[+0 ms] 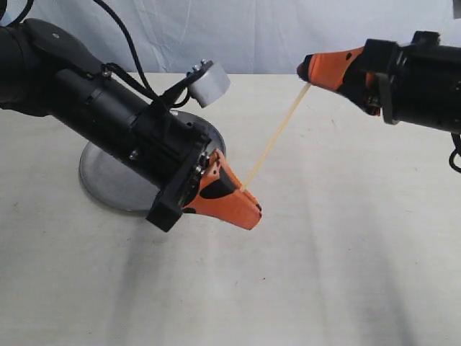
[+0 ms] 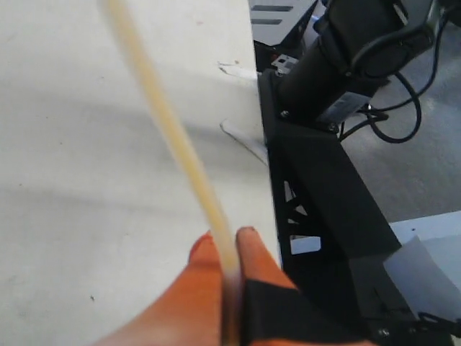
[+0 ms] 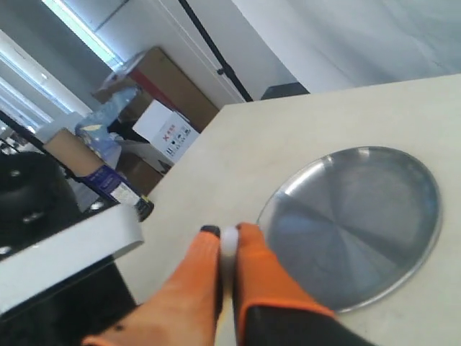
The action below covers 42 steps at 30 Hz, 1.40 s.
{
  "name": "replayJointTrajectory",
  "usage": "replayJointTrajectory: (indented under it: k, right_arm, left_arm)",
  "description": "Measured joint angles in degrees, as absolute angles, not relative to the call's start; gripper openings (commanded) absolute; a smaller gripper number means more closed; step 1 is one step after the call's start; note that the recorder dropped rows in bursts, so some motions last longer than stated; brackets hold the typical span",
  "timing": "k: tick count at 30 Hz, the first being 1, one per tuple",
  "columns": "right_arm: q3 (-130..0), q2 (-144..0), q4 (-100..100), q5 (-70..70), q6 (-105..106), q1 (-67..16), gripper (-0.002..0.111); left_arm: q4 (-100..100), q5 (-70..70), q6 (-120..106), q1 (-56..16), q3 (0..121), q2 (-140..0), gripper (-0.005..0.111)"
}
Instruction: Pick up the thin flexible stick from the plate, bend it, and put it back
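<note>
now, stick point(image 1: 277, 133): we see it lifted off the plate point(image 1: 101, 180), straight, slanting through the air beside the plate from one claw up to the other.
left claw point(image 1: 246, 198): we find its orange fingers pressed together on the stick's lower end, just beside the plate's rim, above the table point(image 1: 324, 274).
right claw point(image 1: 306, 70): it pinches the stick's upper end, higher and farther from the plate; we see the pale tip between its fingers.
plate: it lies flat on the table, partly hidden from us behind the left arm point(image 1: 94, 108).
</note>
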<state>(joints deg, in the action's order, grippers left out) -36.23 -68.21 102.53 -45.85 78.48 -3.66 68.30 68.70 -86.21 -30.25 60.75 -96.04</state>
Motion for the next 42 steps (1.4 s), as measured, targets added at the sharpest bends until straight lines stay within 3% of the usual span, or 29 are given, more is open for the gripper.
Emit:
replayJointTrajectory:
  k: [12,42]
  right_arm:
    - [-36.4,-73.3,102.5,-38.5,83.5,-7.2,-0.001]
    - [-36.4,-82.4,102.4,-48.4,86.9,-7.5,-0.001]
  left_arm:
    - [73.1,71.6,-94.6,-30.2,60.7,-96.0,0.0]
    - [91.1,71.8,-109.3,-26.8,60.7,-96.0,0.0]
